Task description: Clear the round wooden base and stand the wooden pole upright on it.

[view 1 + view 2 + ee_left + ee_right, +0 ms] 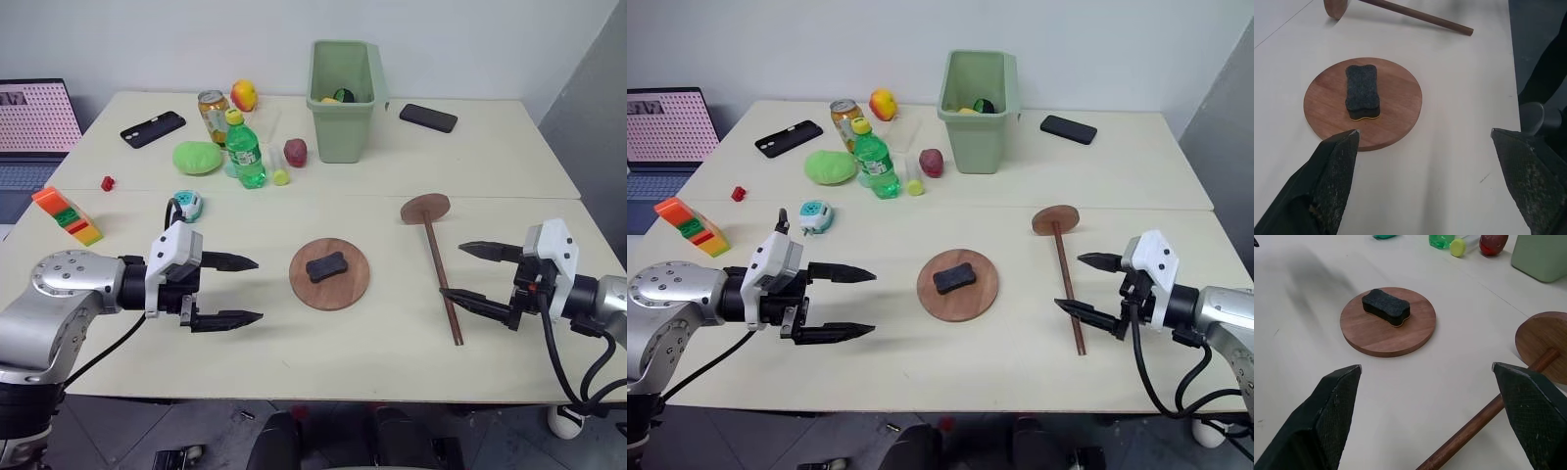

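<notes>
A dark eraser (pixel 326 265) sits on the round base (pixel 330 274) mid-table; the pole (pixel 443 280) lies flat just right of it. Left gripper (pixel 227 290) and right gripper (pixel 478 275) are both spread and empty. The eraser looks light and soft: pinch its narrow waist

Green bin (pixel 344 108) hides most of its contents
</notes>
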Robot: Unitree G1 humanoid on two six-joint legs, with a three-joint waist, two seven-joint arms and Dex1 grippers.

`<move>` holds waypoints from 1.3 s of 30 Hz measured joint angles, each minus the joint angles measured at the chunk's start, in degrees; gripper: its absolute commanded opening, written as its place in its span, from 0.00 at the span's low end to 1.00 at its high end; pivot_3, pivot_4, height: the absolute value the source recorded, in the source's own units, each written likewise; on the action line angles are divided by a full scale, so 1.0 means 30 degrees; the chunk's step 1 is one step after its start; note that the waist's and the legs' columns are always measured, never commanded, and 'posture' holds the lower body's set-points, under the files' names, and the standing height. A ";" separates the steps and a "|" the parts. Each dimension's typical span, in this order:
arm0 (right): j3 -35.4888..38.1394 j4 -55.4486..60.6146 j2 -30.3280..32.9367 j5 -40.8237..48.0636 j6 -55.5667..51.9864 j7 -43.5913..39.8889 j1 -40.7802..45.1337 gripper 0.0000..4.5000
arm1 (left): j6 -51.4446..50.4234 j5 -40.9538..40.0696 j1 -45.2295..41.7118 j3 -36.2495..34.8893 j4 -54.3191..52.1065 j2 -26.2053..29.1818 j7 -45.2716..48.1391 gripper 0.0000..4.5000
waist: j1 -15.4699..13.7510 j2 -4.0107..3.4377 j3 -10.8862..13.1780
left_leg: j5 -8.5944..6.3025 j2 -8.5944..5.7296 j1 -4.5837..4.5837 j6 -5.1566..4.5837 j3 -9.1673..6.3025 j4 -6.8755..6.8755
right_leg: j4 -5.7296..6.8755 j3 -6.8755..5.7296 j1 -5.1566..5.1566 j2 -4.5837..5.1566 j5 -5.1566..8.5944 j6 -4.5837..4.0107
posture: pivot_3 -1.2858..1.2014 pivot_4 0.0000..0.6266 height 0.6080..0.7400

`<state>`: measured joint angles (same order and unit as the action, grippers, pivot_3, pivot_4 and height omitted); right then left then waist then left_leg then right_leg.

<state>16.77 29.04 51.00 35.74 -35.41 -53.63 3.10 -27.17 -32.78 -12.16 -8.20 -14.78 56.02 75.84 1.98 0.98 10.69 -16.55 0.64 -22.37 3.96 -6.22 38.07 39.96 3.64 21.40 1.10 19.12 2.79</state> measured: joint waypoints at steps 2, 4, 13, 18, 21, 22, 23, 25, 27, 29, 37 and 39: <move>0.0000 0.0000 0.0017 0.0015 -0.0002 -0.0002 0.0004 1.00 | 0.0079 -0.0012 -0.0053 0.0000 0.0075 -0.0001 0.0091 1.00 | 0.0000 0.0000 0.0000 | 0.0000 0.0000 0.0000 0.0001 0.0000 0.0000 | 0.0001 -0.0001 0.0000 0.0000 0.0000 0.0000 | 0.52 0.24 1.00; 0.0000 -0.0004 0.0056 0.0076 -0.0012 -0.0004 0.0043 1.00 | -0.0104 -0.0040 -0.0369 -0.0003 0.0400 -0.0002 -0.0042 1.00 | -0.0001 0.0000 0.0000 | 0.0000 0.0000 0.0000 0.0000 -0.0004 0.0000 | 0.0002 -0.0005 0.0000 0.0000 0.0000 0.0000 | 0.52 0.24 1.00; -0.0001 -0.0011 0.0069 0.0175 -0.0016 -0.0004 0.0165 1.00 | -0.0379 -0.0290 -0.0948 -0.0002 0.0704 -0.0005 -0.0091 1.00 | 0.0006 0.0000 0.0000 | 0.0000 0.0000 0.0000 0.0000 -0.0002 0.0000 | 0.0001 -0.0003 0.0001 -0.0001 0.0000 0.0000 | 0.52 0.24 1.00; -0.0002 -0.0021 0.0071 0.0287 -0.0017 -0.0001 0.0479 1.00 | -0.0346 -0.0283 -0.0948 -0.0001 0.0706 -0.0005 -0.0083 1.00 | 0.0005 0.0000 0.0000 | 0.0000 0.0001 0.0000 0.0000 -0.0002 0.0001 | 0.0002 -0.0003 0.0002 -0.0001 0.0000 0.0000 | 0.52 0.24 1.00; -0.0003 -0.0026 0.0072 0.0295 -0.0017 -0.0002 0.0493 1.00 | -0.0337 -0.0280 -0.0948 -0.0001 0.0708 -0.0005 -0.0083 1.00 | 0.0002 0.0000 0.0000 | 0.0000 0.0001 -0.0001 0.0000 -0.0002 0.0001 | 0.0002 -0.0003 0.0002 -0.0001 0.0000 0.0000 | 0.52 0.24 1.00; -0.0004 -0.0033 0.0073 0.0299 -0.0018 -0.0003 0.0502 1.00 | -0.0320 -0.0279 -0.0948 -0.0001 0.0709 -0.0006 -0.0082 1.00 | 0.0003 0.0000 0.0000 | 0.0000 0.0001 0.0000 0.0000 -0.0003 0.0001 | 0.0002 -0.0004 0.0002 -0.0001 0.0000 0.0000 | 0.52 0.24 1.00; -0.0004 -0.0043 0.0074 0.0300 -0.0018 -0.0003 0.0521 1.00 | -0.0307 -0.0276 -0.0947 -0.0001 0.0709 -0.0007 -0.0083 1.00 | 0.0003 0.0000 0.0000 | 0.0000 0.0001 0.0000 0.0000 -0.0002 0.0001 | 0.0003 -0.0003 0.0002 -0.0001 0.0000 0.0000 | 0.52 0.24 1.00; -0.0006 -0.0048 0.0079 0.0301 -0.0017 -0.0009 0.0590 1.00 | -0.0297 -0.0270 -0.0947 -0.0001 0.0708 -0.0007 -0.0084 1.00 | 0.0003 0.0000 0.0000 | 0.0000 0.0001 0.0000 0.0000 -0.0003 0.0001 | 0.0003 -0.0004 0.0002 -0.0001 0.0000 0.0000 | 0.52 0.24 1.00; -0.0007 -0.0048 0.0106 0.0307 -0.0017 -0.0018 0.0669 1.00 | -0.0291 -0.0267 -0.0947 -0.0001 0.0708 -0.0008 -0.0090 1.00 | 0.0003 0.0000 0.0000 | 0.0000 0.0001 0.0000 0.0000 -0.0003 0.0001 | 0.0002 -0.0004 0.0002 -0.0001 0.0000 0.0000 | 0.52 0.24 1.00; -0.0008 -0.0049 0.0122 0.0321 -0.0017 -0.0035 0.0670 1.00 | -0.0289 -0.0259 -0.0947 -0.0001 0.0709 -0.0013 -0.0095 1.00 | 0.0001 0.0000 0.0000 | 0.0000 0.0001 -0.0001 0.0000 -0.0004 0.0001 | 0.0002 -0.0004 0.0002 -0.0001 0.0000 0.0000 | 0.52 0.24 1.00; -0.0156 0.0192 0.1022 0.0900 -0.0133 -0.1131 0.0829 1.00 | 0.0128 0.0832 -0.1564 0.1072 0.0794 -0.0756 -0.0927 1.00 | -0.0032 -0.0001 0.0000 | 0.0000 -0.0005 -0.0001 0.0001 -0.0007 0.0008 | 0.0001 -0.0008 -0.0006 0.0000 0.0000 0.0000 | 0.52 0.24 1.00; -0.0450 0.0615 0.1443 0.1319 -0.0279 -0.1707 0.1098 1.00 | 0.0127 0.1348 -0.2298 0.2070 0.0945 -0.1509 -0.1341 1.00 | -0.0038 -0.0001 0.0000 | 0.0000 -0.0007 -0.0004 0.0000 -0.0009 0.0013 | 0.0000 -0.0012 -0.0009 0.0001 0.0000 0.0000 | 0.52 0.24 1.00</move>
<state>15.43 30.89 55.33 39.70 -36.25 -58.75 6.40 -26.79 -28.74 -19.06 -1.99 -11.94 51.49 71.82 1.87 0.98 10.69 -16.55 0.62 -22.38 3.96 -6.25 38.11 39.96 3.61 21.37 1.11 19.12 2.79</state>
